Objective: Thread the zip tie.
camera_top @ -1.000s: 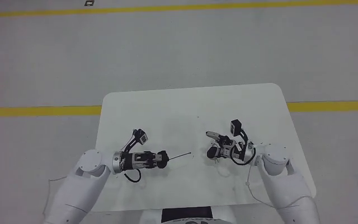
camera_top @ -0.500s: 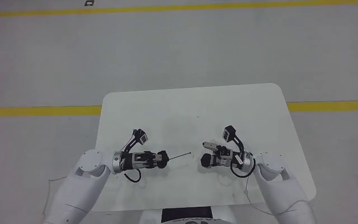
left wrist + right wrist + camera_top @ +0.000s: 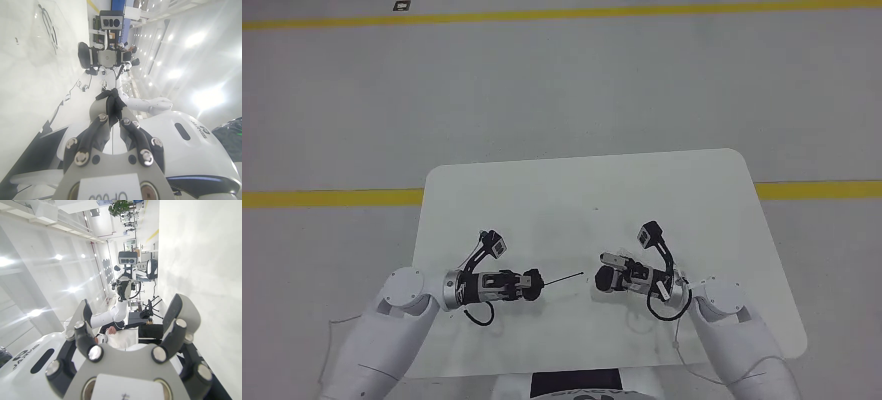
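A thin black zip tie [image 3: 562,278] sticks out level from my left gripper [image 3: 538,282], its tip pointing toward the table's middle. In the left wrist view, the left gripper [image 3: 113,98] is shut on the tie, and a thin strand of the zip tie [image 3: 112,136] runs back between the fingers. My right gripper [image 3: 600,272] faces it just past the tie's tip, open and empty. In the right wrist view, the right gripper [image 3: 130,311] has its fingers spread wide, with the left arm's gripper [image 3: 123,289] straight ahead. The right arm's gripper [image 3: 105,56] appears end-on in the left wrist view.
Both arms hang low over the near half of the white table [image 3: 542,200], which has rounded corners. A yellow floor line [image 3: 332,198] runs past the table on both sides. The table's far half is bare.
My right gripper has moved left across the table toward the zip tie's tip, its fingers still apart. The left arm and the tie have not moved.
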Available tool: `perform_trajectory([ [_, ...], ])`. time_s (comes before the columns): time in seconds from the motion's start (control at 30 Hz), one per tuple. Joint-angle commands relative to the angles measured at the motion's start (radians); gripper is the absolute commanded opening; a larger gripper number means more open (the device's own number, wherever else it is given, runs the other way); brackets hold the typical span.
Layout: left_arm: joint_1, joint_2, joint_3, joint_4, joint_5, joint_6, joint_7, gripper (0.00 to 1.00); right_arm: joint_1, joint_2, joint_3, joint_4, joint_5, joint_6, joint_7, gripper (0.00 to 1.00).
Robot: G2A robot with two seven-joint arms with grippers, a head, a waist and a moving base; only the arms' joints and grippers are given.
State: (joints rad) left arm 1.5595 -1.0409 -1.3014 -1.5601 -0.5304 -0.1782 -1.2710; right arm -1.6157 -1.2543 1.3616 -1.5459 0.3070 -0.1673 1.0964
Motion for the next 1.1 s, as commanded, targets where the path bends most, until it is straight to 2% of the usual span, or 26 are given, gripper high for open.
perform_trajectory([
  [0.0, 0.000, 0.000, 0.000, 0.000, 0.000, 0.000, 0.000, 0.00, -0.003, -0.001, -0.008, -0.004, 0.015, -0.009, -0.017, 1.00],
  [0.2, 0.000, 0.000, 0.000, 0.000, 0.000, 0.000, 0.000, 0.00, 0.005, -0.001, -0.032, 0.019, 0.053, -0.092, -0.022, 1.00],
  [0.37, 0.000, 0.000, 0.000, 0.000, 0.000, 0.000, 0.000, 0.00, 0.026, -0.004, -0.065, 0.042, 0.053, -0.160, -0.074, 1.00],
  [0.67, 0.000, 0.000, 0.000, 0.000, 0.000, 0.000, 0.000, 0.00, 0.025, -0.004, -0.067, 0.044, 0.054, -0.155, -0.078, 1.00],
  [0.8, 0.000, 0.000, 0.000, 0.000, 0.000, 0.000, 0.000, 0.00, 0.026, -0.005, -0.096, 0.057, 0.077, -0.140, -0.081, 1.00],
  [0.93, 0.000, 0.000, 0.000, 0.000, 0.000, 0.000, 0.000, 0.00, 0.030, -0.005, -0.110, 0.080, 0.110, -0.151, -0.079, 1.00],
  [0.97, 0.000, 0.000, 0.000, 0.000, 0.000, 0.000, 0.000, 0.00, 0.030, -0.004, -0.113, 0.083, 0.117, -0.153, -0.080, 0.85],
  [1.0, 0.000, 0.000, 0.000, 0.000, 0.000, 0.000, 0.000, 0.00, 0.030, -0.004, -0.114, 0.087, 0.124, -0.156, -0.079, 0.53],
  [1.07, 0.000, 0.000, 0.000, 0.000, 0.000, 0.000, 0.000, 0.00, 0.032, -0.003, -0.117, 0.095, 0.132, -0.162, -0.079, 0.45],
])
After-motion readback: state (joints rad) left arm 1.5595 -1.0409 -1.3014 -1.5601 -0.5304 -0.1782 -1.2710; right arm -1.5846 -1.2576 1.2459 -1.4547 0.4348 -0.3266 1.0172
